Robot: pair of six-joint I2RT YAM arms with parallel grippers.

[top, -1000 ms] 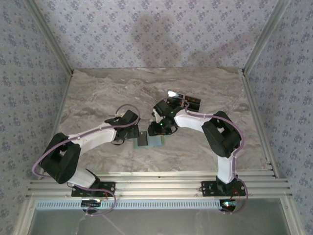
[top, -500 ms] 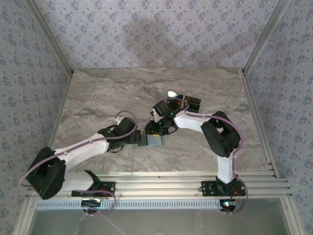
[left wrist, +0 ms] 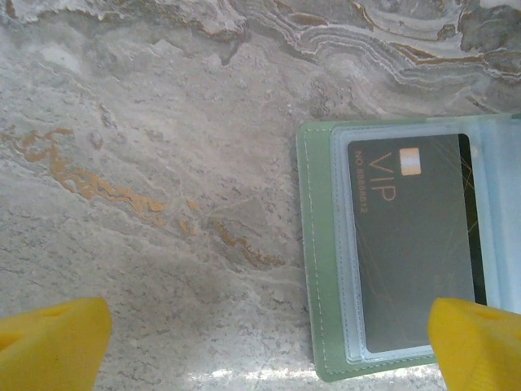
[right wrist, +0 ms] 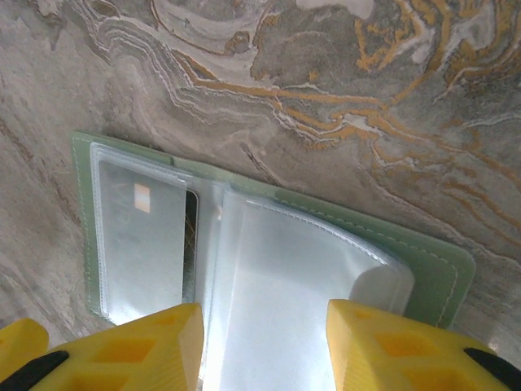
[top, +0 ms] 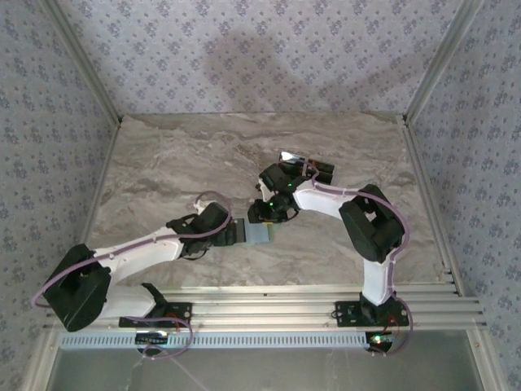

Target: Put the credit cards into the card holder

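The card holder (top: 256, 235) lies open and flat on the desk (top: 163, 163), just below the middle of the top view, with one gripper at each side of it. The left gripper (top: 230, 231) reaches it from the left, and the right gripper (top: 264, 216) stands at its upper right edge.

In the left wrist view the left gripper (left wrist: 260, 350) is spread wide. One yellow fingertip sits in the lower left corner over bare desk. The other overlaps the lower right corner of the card holder (left wrist: 326, 269), which fills the right side of the frame. A black credit card (left wrist: 411, 244) marked VIP sits inside its clear sleeve.

In the right wrist view the right gripper (right wrist: 260, 350) is partly spread at the bottom edge. The empty clear sleeve of the card holder (right wrist: 423, 252) runs between its fingertips; whether they touch it I cannot tell. More credit cards (top: 321, 172) lie loose toward the upper right, behind the right arm.
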